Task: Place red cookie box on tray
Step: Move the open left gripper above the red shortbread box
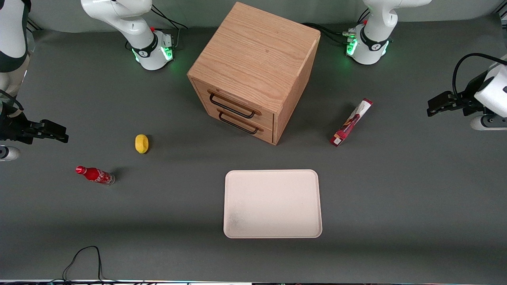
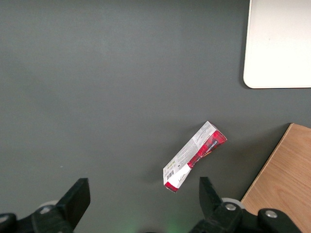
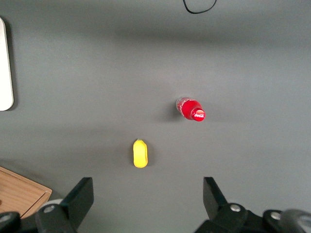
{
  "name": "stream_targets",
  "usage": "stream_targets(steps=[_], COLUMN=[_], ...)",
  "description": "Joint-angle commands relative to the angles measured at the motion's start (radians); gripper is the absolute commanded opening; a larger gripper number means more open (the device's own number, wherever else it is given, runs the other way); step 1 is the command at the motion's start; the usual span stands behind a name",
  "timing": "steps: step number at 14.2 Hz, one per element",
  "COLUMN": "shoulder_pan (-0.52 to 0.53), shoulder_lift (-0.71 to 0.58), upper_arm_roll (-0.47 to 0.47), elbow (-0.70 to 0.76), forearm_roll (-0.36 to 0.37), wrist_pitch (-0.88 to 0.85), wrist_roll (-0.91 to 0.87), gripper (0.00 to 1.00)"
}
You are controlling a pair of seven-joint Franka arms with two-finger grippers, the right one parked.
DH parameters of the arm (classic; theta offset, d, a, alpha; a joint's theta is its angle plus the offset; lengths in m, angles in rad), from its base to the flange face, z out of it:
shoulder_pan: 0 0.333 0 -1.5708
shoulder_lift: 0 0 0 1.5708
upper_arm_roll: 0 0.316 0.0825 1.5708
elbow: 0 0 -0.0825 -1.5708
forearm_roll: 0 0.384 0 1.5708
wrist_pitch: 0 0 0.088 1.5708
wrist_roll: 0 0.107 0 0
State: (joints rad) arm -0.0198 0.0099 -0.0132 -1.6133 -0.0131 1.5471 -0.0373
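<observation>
On the dark grey surface, the flat cream-pink rectangular tray lies bare nearest the front camera, the long red cookie box rests beside the wooden two-drawer cabinet, and the black gripper hovers spread toward the working arm's end.

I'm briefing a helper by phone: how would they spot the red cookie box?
Find the big wooden two-drawer cabinet. Beside it, toward the working arm's end where the open gripper waits, lies a slim red-and-white cookie carton on the grey table. Unlike the small red soda bottle, it is long and rectangular.
</observation>
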Motion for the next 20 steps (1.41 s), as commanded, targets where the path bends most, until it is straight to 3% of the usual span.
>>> stream_targets(steps=[1, 8, 11, 18, 20], shoulder_pan=[0.003, 0.003, -0.005, -0.185, -0.247], shoulder_lift=[-0.018, -0.018, -0.111, -0.252, -0.295], upper_arm_roll=[-0.008, -0.008, -0.011, -0.019, -0.019], elbow=[-0.008, -0.011, -0.15, -0.361, -0.423], forearm_roll=[-0.001, -0.002, -0.004, -0.007, -0.008], wrist_pitch=[-0.012, -0.019, 0.028, 0.079, 0.096], wrist_roll=[0.004, 0.002, -0.001, -0.022, -0.131], gripper=[1.0, 1.0, 1.0, 1.0, 1.0])
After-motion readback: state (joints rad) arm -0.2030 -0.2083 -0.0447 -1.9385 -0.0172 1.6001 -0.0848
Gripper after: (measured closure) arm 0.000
